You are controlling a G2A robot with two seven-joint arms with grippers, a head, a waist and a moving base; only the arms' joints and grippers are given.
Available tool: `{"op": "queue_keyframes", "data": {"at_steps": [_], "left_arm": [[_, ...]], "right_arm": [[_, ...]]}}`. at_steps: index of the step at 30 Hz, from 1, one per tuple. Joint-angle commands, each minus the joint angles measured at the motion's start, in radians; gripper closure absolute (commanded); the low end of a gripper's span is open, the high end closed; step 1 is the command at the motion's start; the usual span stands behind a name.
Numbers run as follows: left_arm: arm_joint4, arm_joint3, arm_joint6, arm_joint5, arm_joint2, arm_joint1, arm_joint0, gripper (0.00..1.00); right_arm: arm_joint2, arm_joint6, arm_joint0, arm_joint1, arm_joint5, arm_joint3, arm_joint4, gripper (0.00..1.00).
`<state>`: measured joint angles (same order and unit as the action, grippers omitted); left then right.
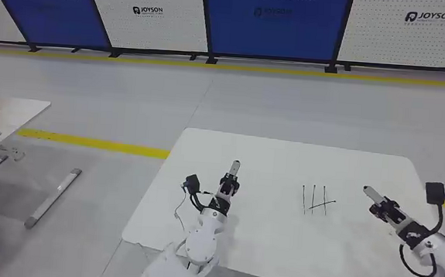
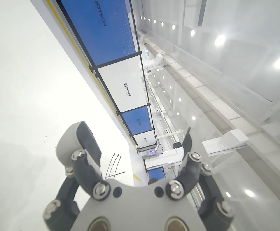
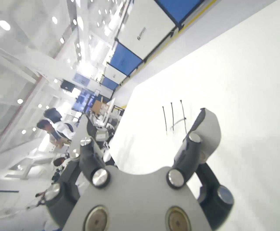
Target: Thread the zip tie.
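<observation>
Where the white rectangular table spreads out below the robot, four thin black plastic zip ties lie loose on its top, between the two arms and nearer the right one. Three of them lie side by side, roughly parallel, and the fourth lies slantwise across them. Both claws are apart from the ties. The left gripper, with pale metal shells and black pads, is over the table's left half, well apart from the ties. Its wrist view shows its jaws spread wide with nothing between them, and the ties appear just past one black fingertip pad. The right gripper is over the table near its right edge, pointing toward the ties and near them. Its wrist view shows its jaws likewise released and empty, with one silver finger showing beside the ties. Behind the table, blue and white pegboard panels stand along a yellow floor line
</observation>
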<state>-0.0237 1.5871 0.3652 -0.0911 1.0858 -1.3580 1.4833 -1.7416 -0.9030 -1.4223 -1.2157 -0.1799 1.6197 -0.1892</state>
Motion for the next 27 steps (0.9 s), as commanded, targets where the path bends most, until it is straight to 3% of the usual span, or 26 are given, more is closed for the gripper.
{"op": "queue_keyframes", "data": {"at_steps": [1,9,11,12,16,17,18,27], "left_arm": [[0.000,0.000,0.000,0.000,0.000,0.000,0.000,0.00],[0.000,0.000,0.000,0.000,0.000,0.000,0.000,0.00],[0.000,0.000,0.000,0.000,0.000,0.000,0.000,0.00],[0.000,0.000,0.000,0.000,0.000,0.000,0.000,0.00],[0.000,0.000,0.000,0.000,0.000,0.000,0.000,0.00],[0.000,0.000,0.000,0.000,0.000,0.000,0.000,0.00],[0.000,0.000,0.000,0.000,0.000,0.000,0.000,0.00],[0.000,0.000,0.000,0.000,0.000,0.000,0.000,0.00]], "right_arm": [[0.000,0.041,-0.001,0.000,0.001,0.001,0.005,0.00],[0.000,0.041,-0.001,0.000,0.001,0.001,0.005,0.00],[0.006,-0.062,0.018,0.003,-0.005,-0.012,0.076,0.00],[-0.034,-0.205,0.077,0.017,-0.009,-0.058,0.133,0.00],[-0.050,-0.432,0.223,0.048,-0.012,-0.165,0.116,0.00],[-0.050,-0.446,0.252,0.052,-0.014,-0.192,0.124,0.00],[-0.038,-0.484,0.277,0.056,-0.022,-0.214,0.126,0.00],[0.226,-0.487,0.449,0.112,-0.078,-0.429,0.095,0.00]]}}
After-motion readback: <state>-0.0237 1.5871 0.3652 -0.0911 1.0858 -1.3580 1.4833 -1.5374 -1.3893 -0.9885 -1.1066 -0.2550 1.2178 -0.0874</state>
